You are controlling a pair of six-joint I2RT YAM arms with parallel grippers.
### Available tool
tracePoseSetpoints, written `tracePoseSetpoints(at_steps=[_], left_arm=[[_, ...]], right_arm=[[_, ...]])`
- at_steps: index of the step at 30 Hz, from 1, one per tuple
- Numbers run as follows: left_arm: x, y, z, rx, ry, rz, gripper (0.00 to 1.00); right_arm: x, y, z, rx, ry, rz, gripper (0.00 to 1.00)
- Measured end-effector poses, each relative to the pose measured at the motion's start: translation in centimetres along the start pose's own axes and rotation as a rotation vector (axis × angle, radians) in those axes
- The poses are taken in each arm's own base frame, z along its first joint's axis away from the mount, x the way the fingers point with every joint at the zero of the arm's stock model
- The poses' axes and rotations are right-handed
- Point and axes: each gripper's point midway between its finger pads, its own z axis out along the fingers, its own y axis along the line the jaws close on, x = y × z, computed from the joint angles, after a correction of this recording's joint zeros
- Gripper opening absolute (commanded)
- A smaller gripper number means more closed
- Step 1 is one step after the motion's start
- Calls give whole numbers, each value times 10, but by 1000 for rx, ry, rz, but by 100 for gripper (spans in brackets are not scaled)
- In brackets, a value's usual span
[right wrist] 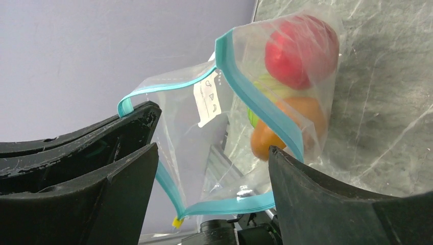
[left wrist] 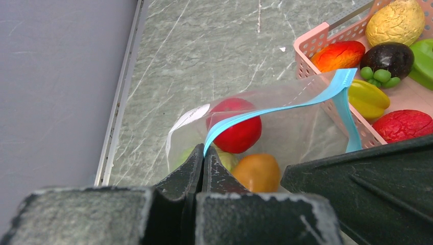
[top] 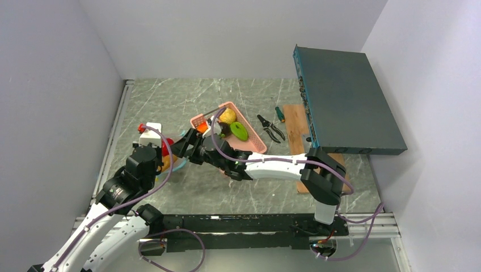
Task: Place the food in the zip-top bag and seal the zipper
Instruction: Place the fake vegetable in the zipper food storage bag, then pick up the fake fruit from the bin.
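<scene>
Left gripper [left wrist: 203,159] clamped partway along zipper [left wrist: 275,109]; zipper runs toward basket [left wrist: 306,48]; right gripper [right wrist: 212,142] spread wide.

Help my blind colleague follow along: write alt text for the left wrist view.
The left fingers are shut on the zipper of the zip-top bag, which holds a red piece and an orange piece. A pink basket beside it holds more food.

No words or numbers can be read. The white label [right wrist: 207,99] on the zip-top bag [right wrist: 184,127] carries only tiny grey symbols.
</scene>
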Motion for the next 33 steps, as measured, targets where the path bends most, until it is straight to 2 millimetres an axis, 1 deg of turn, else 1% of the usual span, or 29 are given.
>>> tracePoseSetpoints(at_steps=[5,9,13,15,16,17,18,21,22,23,25,26,29,33], left_arm=[[0,0,0,0,1,0,0],[0,0,0,1,0,1,0],[0,0,0,0,1,0,0],[0,0,0,0,0,1,0],[0,0,0,0,0,2,0],[0,0,0,0,1,4,0],[0,0,0,0,1,4,0],[0,0,0,0,0,4,0],[0,0,0,0,0,6,0],[0,0,0,0,1,7,0],[1,0,0,0,2,8,0],[0,0,0,0,2,8,0],[0,0,0,0,2,8,0],[0,0,0,0,2,8,0]], right_arm=[[0,3,-6,-12,-1,-50,77],[-3,5,-20,-22,-7,-134,74],[-7,17,-37,-58,-19,-257,71],[-11,23,-46,-78,-28,-320,67],[-13,26,-53,-90,-34,-359,65],[-16,29,-58,-98,-41,-394,59],[-19,31,-63,-104,-52,-429,51],[-30,33,-74,-103,-91,-516,34],[-34,31,-78,-97,-105,-545,27],[-38,27,-84,-86,-119,-576,18],[-45,18,-92,-54,-144,-633,4],[-50,13,-96,-31,-159,-656,0],[-63,-4,-104,47,-203,-724,0],[-84,-31,-109,172,-255,-789,0]])
